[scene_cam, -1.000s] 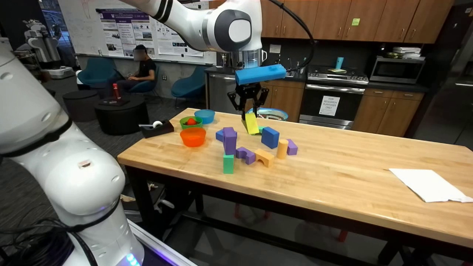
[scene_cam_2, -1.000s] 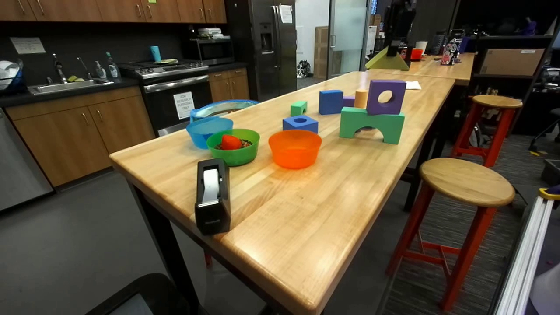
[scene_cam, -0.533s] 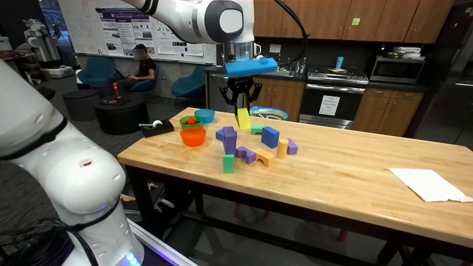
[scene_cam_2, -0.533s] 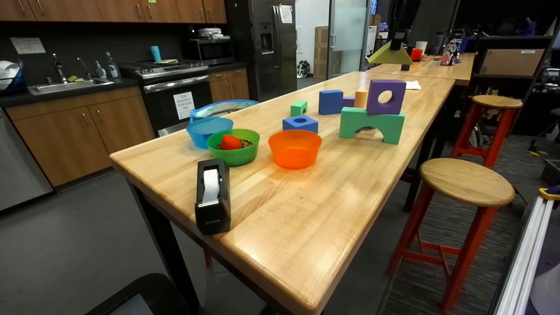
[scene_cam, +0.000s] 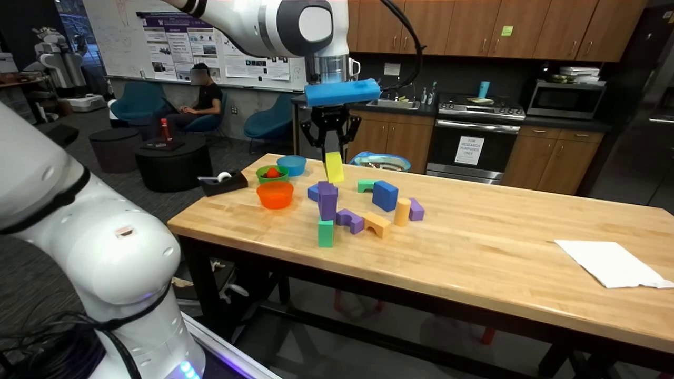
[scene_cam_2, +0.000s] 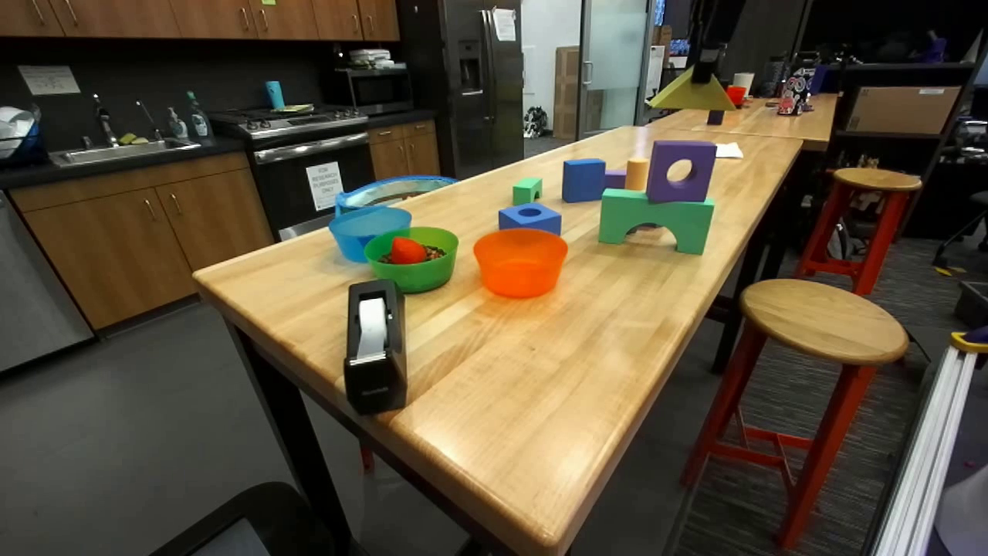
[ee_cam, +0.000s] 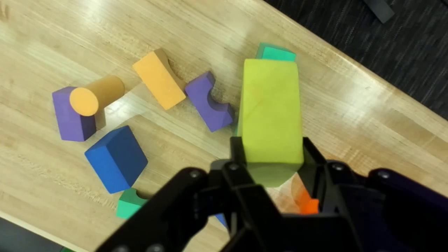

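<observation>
Yellow wedge [ee_cam: 271, 108], gripped by the pincer [ee_cam: 271, 148], could topple the purple block [scene_cam: 327, 201] below the pincer if carried too low.

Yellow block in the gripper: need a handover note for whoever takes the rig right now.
Gripper: shut on the yellow block, held above the table.
Nearby: purple block with a hole stands on the green arch; in the wrist view the yellow block hides all of that stack but bits of green. Purple arch and orange arch lie beside it. Orange bowl is on the table too.
Done: yellow block gripped and off the table.
Left: yellow block not yet set down or released.
</observation>
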Controlling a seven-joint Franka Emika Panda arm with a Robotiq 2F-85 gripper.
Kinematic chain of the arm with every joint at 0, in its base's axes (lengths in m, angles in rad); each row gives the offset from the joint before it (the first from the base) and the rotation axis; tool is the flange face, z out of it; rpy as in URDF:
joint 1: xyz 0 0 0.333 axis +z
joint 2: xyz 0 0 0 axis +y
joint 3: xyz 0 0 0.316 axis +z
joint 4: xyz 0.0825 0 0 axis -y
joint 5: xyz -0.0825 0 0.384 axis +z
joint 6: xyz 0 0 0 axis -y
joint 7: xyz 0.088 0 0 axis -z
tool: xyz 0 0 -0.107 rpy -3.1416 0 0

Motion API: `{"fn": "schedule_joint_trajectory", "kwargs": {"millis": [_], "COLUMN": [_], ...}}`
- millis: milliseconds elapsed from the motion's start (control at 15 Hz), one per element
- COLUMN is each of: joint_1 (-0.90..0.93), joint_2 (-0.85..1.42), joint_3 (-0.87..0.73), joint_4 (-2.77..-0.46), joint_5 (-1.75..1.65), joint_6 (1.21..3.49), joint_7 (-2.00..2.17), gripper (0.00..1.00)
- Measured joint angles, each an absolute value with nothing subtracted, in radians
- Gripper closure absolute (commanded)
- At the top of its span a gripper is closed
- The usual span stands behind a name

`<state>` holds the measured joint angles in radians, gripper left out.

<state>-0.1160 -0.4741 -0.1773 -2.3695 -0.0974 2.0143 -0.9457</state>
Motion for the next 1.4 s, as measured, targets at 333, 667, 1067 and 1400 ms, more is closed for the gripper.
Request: {"fn": "schedule_joint_trajectory", "kwargs": {"millis": [333, 667, 1067, 1400], "joint_1": [-0.094, -0.085, -0.085, -0.085], "joint_2": [-0.480, -0.482, -0.482, -0.482], "joint_3": [-0.167, -0.163, -0.163, -0.164], "joint_4": [-2.407, -2.428, -2.438, -2.439], "joint_5": [-0.097, -0.097, -0.097, -0.097], "joint_6": [2.013, 2.013, 2.013, 2.014], "joint_7": [-0.924, -0.905, -0.896, -0.895], "gripper": [0.85, 0.85, 0.85, 0.85]}}
